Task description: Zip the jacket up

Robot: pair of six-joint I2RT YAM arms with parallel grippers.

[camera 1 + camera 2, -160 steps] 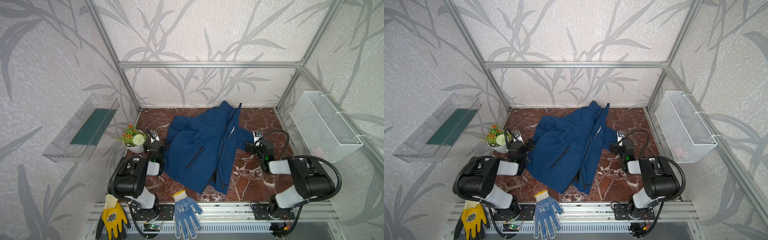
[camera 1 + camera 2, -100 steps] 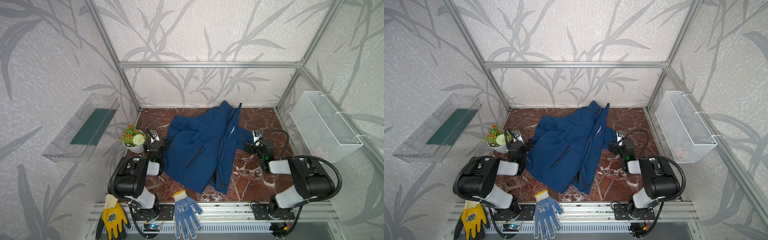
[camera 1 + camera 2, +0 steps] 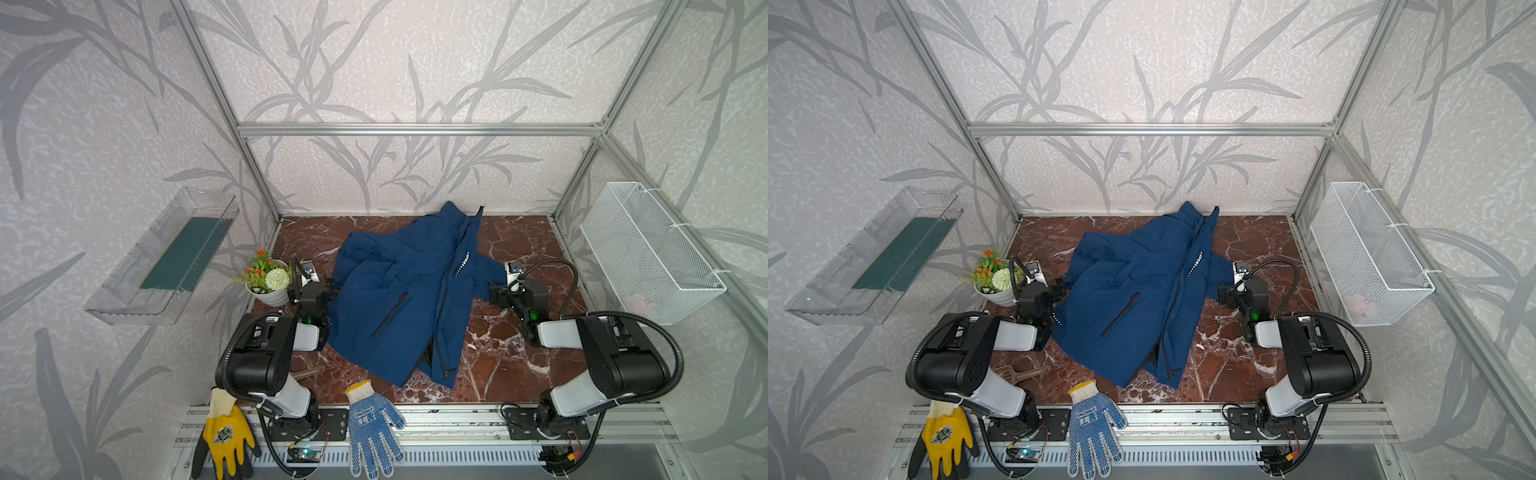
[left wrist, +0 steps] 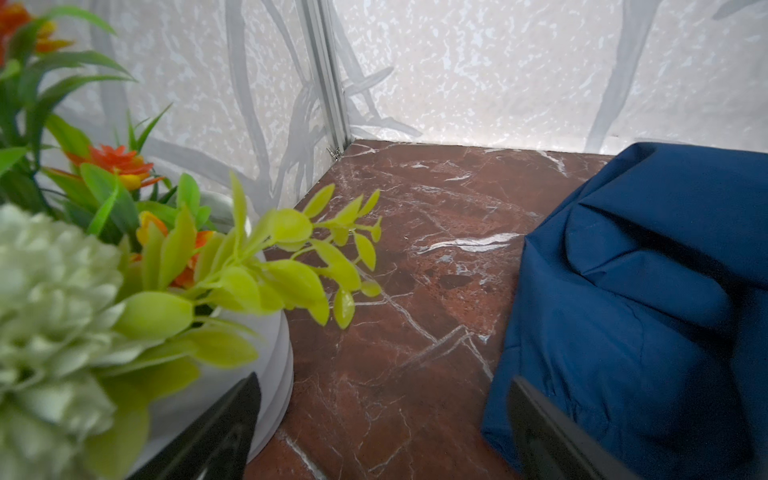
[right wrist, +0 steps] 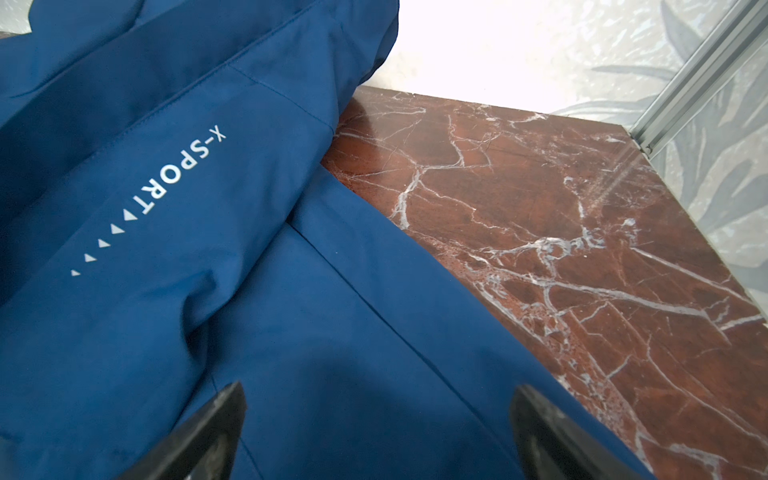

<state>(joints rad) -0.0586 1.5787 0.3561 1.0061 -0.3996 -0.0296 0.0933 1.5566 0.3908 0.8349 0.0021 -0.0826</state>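
The navy blue jacket lies spread on the red marble table, collar toward the back wall. Its dark front zipper runs down the middle, and the two panels gape a little at the hem. A slanted pocket zipper shows left of it. My left gripper is open beside the jacket's left edge, over bare marble. My right gripper is open at the jacket's right side, its fingers above blue fabric near the white X-SPORT lettering.
A potted plant stands close to my left gripper. A blue-dotted glove and a yellow-and-black glove lie on the front rail. A brown tool lies front left. A wire basket and a clear tray hang on the side walls.
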